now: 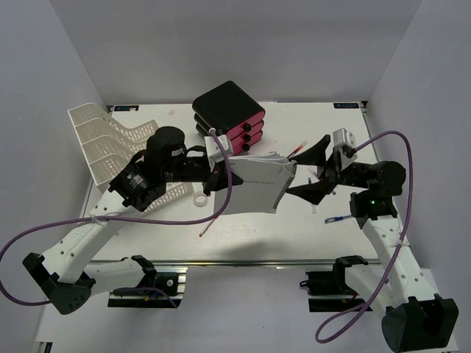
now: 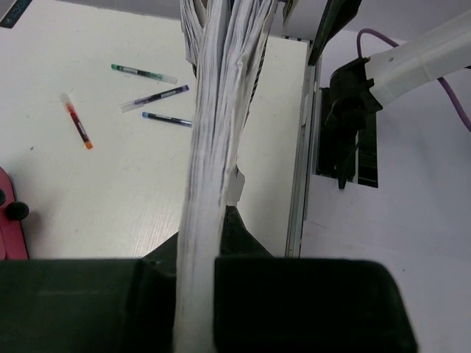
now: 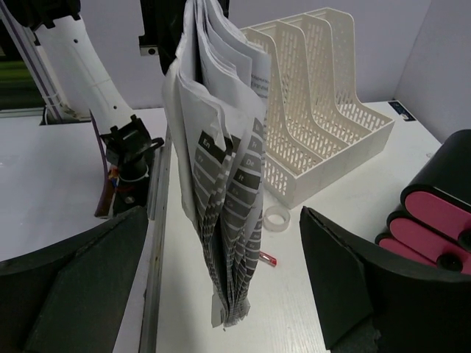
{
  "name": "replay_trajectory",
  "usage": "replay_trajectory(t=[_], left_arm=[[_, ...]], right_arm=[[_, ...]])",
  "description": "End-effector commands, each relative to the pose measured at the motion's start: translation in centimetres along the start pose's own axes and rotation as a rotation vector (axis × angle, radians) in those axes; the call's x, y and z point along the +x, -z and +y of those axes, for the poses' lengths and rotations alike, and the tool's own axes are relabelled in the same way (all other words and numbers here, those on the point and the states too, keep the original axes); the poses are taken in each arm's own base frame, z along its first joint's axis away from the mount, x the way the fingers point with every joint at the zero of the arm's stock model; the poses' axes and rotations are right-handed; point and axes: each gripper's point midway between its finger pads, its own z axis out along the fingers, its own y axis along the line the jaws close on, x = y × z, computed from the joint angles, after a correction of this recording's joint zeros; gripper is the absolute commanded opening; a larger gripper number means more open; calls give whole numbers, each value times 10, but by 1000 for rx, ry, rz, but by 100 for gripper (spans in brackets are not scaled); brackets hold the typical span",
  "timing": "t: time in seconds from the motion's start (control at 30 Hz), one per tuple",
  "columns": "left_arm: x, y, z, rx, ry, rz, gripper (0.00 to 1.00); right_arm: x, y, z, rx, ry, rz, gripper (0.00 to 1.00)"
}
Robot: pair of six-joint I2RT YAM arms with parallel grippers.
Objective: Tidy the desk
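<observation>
The desk [image 1: 250,229] is carrying a drawer unit [image 1: 229,112]. A file rack [image 1: 99,140] is standing left of the unit. A tape roll [image 1: 202,200] is lying in front of it and a blue pen [image 1: 335,219] front-right.

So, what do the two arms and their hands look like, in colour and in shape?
The left arm and right arm have white perforated lower links and black joints. A purple cable runs along each. The left hand and right hand are black, with broad wedge-shaped fingers.
</observation>
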Motion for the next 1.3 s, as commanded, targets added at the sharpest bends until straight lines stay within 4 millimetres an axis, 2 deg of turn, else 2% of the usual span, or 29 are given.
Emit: replay_trajectory(t=[0.0, 0.23, 0.37, 0.57, 0.73, 0.77, 0.87, 0.9, 1.0, 1.03, 1.1, 1.13, 1.17, 1.2, 1.23, 1.27], left_arm=[[-36, 6, -13, 53, -56, -136, 0], [-39, -3, -18, 114, -25, -155, 0], [-40, -6, -18, 128, -15, -164, 0], [-39, -6, -17, 120, -3, -160, 0], [-33, -4, -16, 96, 13, -152, 0], [-32, -3, -16, 93, 16, -151, 0], [-25, -4, -16, 72, 40, -137, 4], [-24, -4, -12, 51, 48, -134, 6], [-22, -4, -7, 20, 57, -124, 28], [-23, -3, -5, -3, 87, -125, 41], [-24, 2, 1, -44, 93, -128, 46], [-25, 4, 8, -91, 98, -129, 50], [-26, 8, 10, -115, 98, -135, 56], [-26, 11, 12, -137, 103, -130, 57], [-25, 14, 18, -186, 108, -129, 57], [-26, 21, 19, -212, 109, -131, 59]], right_arm=[[-19, -5, -3, 20, 41, -25, 89], [-25, -23, -1, -21, 5, -22, 89], [-19, -34, -2, -60, -19, 0, 88], [-19, -41, 2, -88, -27, 15, 76], [-16, -45, 5, -113, -24, 34, 45], [-17, -45, 7, -121, -23, 36, 33], [-15, -47, 7, -132, -23, 52, 8], [-18, -48, 6, -132, -18, 54, 0], [-15, -48, 2, -109, -3, 77, 0], [-18, -49, 0, -103, 15, 77, 0], [-15, -49, -6, -83, 9, 96, 0], [-23, -50, -9, -76, 25, 95, 0], [-22, -51, -11, -64, 9, 109, 0], [-21, -53, -17, -57, -3, 115, 0], [-30, -54, -22, -54, 47, 106, 0], [-23, -55, -28, -38, 6, 128, 0]])
